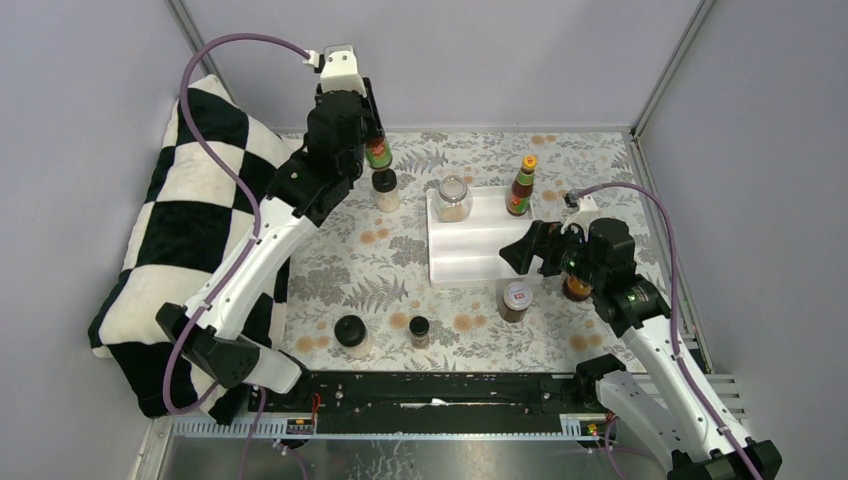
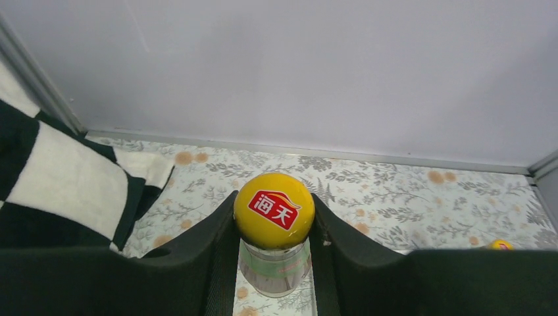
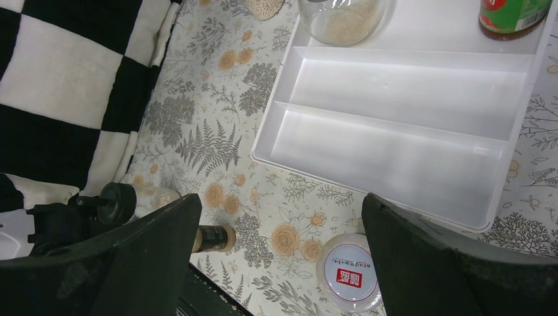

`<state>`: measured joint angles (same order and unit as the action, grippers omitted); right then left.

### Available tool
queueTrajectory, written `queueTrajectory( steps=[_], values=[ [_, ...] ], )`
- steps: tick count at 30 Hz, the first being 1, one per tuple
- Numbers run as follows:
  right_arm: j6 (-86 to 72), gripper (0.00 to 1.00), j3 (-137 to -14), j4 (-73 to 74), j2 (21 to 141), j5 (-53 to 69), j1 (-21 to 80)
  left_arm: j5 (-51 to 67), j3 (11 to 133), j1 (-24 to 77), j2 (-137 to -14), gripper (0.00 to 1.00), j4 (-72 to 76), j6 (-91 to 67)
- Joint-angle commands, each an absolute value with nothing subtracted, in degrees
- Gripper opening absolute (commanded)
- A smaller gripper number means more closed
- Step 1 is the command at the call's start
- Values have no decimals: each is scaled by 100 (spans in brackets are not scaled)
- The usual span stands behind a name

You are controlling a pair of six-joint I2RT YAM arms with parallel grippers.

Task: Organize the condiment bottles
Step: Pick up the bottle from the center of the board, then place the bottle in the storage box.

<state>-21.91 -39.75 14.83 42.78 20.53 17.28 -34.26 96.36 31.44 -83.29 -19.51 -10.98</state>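
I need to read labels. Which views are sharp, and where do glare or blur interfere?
Left wrist view: the yellow cap and red logo of the sauce bottle are sharp, the left fingers gripping it dark. Right wrist view: the white tray is bright; the right fingers blur. Top external view: even light, tiny labels.

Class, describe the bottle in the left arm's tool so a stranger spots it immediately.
Find the checkered cushion on the left; the left tool hangs by its far end. It grips a tall, slim red-sauce bottle with a yellow cap, unlike the squat black-lidded jar beside it.
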Motion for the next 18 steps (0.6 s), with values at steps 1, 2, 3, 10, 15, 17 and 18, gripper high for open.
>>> queueTrajectory(
  steps=[1, 2, 3, 10, 15, 17, 18],
  values=[
    [-2187, 100, -4344, 1486, 4189, 2143, 1723, -3111, 9958, 3268, -8390, 34, -1702, -1138],
    [-2182, 100, -4399, 1541, 4183, 2138, 1723, -3041, 9992, 3290, -8459, 34, -1704, -1153],
    [-2166, 100, -4482, 1624, 4176, 2136, 1723, -2970, 10031, 3319, -8527, 34, -1697, -1171],
    [-2007, 100, -5007, 2164, 4066, 1988, 1722, -2700, 10336, 3632, -9125, 34, -1475, -1169],
    [-2055, 100, -5159, 2316, 3995, 1973, 1720, -2534, 10507, 3857, -9548, 34, -1126, -1116],
    [-2064, 100, -5209, 2367, 3984, 1986, 1722, -2402, 10505, 3899, -9703, 34, -932, -1131],
    [-2063, 100, -5233, 2404, 3982, 1979, 1723, -2315, 10496, 3918, -9772, 34, -830, -1152]
  ],
)
